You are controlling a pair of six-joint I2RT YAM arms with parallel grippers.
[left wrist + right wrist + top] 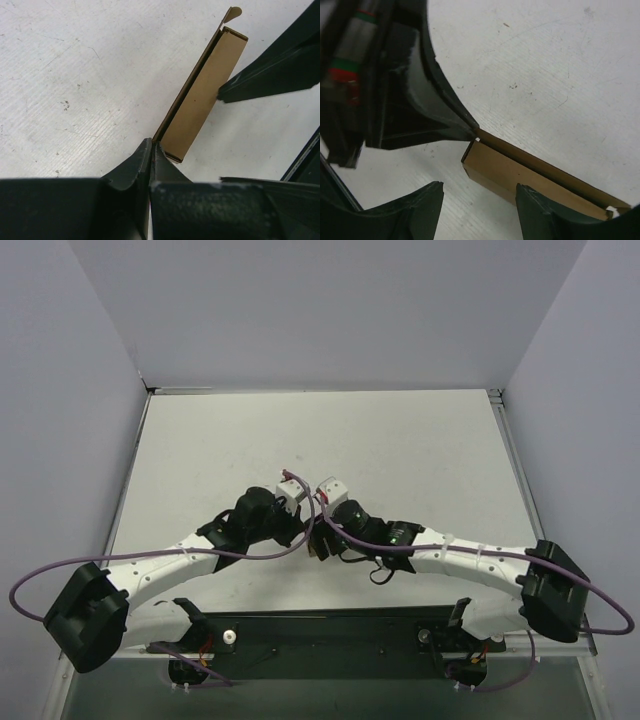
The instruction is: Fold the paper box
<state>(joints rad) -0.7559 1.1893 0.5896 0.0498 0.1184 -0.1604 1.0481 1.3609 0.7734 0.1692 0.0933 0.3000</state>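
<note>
The left gripper [151, 148] is clenched on one end of the box [200, 95], its fingertips pressed together over a thin brown wall. The right gripper [479, 186] is released, jaws spread: one finger [545, 215] touches the box's broad side and the other stands apart from it. The box is a slim, part-folded sleeve with a small tab at its other end. It sits between the two grippers, over the middle of the white table [400, 440]. I cannot tell whether it touches the table.
</note>
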